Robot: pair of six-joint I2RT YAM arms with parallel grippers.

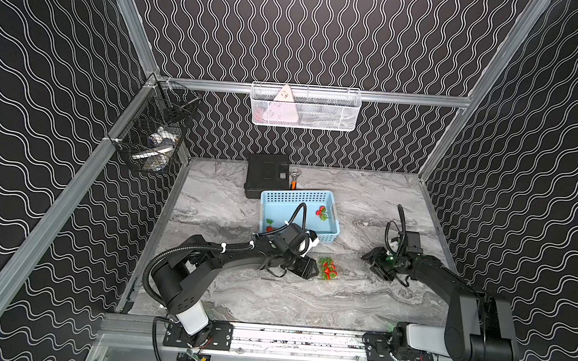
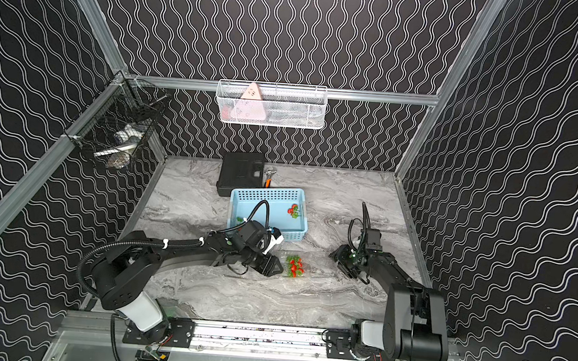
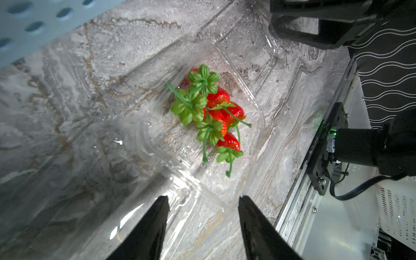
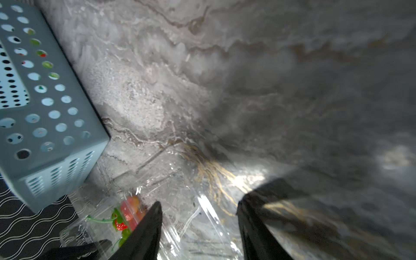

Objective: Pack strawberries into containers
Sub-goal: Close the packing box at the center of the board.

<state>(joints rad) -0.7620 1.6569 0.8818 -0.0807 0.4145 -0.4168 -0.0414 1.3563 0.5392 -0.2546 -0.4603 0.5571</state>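
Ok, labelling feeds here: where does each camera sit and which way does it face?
Top views: high above the front rail, facing down and back; left arm, right arm, basket, strawberries show.
Left wrist: on the left arm, looking along its fingers at the strawberries in the container.
Right wrist: on the right arm, looking past its fingers at table, basket, container.
Shared: both wrist views show that container and basket.

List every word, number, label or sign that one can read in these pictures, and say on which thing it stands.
No text can be read anywhere.
Pink triangular card in the white wire basket: dark marks near its tip, too small to read.
Black case: pale patch on its lid, blurred, no letters clear.
Circuit board in the left wrist view: tiny print, unreadable.
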